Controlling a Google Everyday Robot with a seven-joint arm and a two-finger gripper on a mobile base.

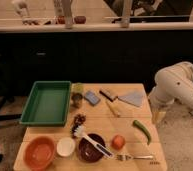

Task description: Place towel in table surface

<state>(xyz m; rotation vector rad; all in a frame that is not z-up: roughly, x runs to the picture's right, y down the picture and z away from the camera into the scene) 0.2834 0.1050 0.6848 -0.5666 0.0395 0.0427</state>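
A grey-blue towel (133, 98) lies flat on the wooden table (97, 125), near its far right corner. My white arm comes in from the right. My gripper (158, 116) hangs just off the table's right edge, below and to the right of the towel, apart from it.
A green tray (46, 102) stands at the left. A blue sponge (91, 97), a brush (111, 100) and a small cup (77, 99) sit beside the towel. Nearer are a green pepper (142, 131), an orange fruit (118, 142), a fork (135, 157), a dark bowl (90, 148), a white cup (66, 146) and an orange bowl (38, 152).
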